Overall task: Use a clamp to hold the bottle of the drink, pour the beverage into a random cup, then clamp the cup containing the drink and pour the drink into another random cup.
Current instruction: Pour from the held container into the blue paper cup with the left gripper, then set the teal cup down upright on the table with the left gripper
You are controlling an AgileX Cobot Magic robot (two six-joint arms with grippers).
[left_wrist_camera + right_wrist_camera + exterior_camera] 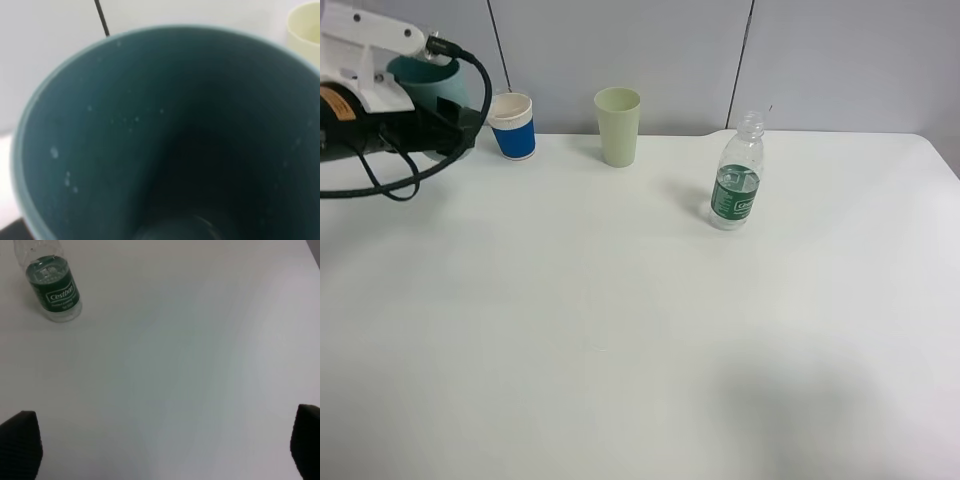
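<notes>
At the far left, my left clamp [438, 100] is shut on the teal cup containing the drink [424, 72] and holds it raised just left of the blue-and-white cup [512, 126]. In the left wrist view the teal cup's dark inside [165, 150] fills the picture, with droplets on its wall; the jaws are hidden. The bottle of the drink [737, 172] stands upright and uncapped right of centre, with a little clear beverage left in it. My right clamp [162, 445] hangs open over bare table, well away from the bottle [52, 290].
A pale green tapered cup [617, 126] stands at the back between the blue-and-white cup and the bottle, and its rim [305, 25] shows in the left wrist view. The white table [640, 330] meets a grey wall behind. Black cables [390, 175] loop from the left arm.
</notes>
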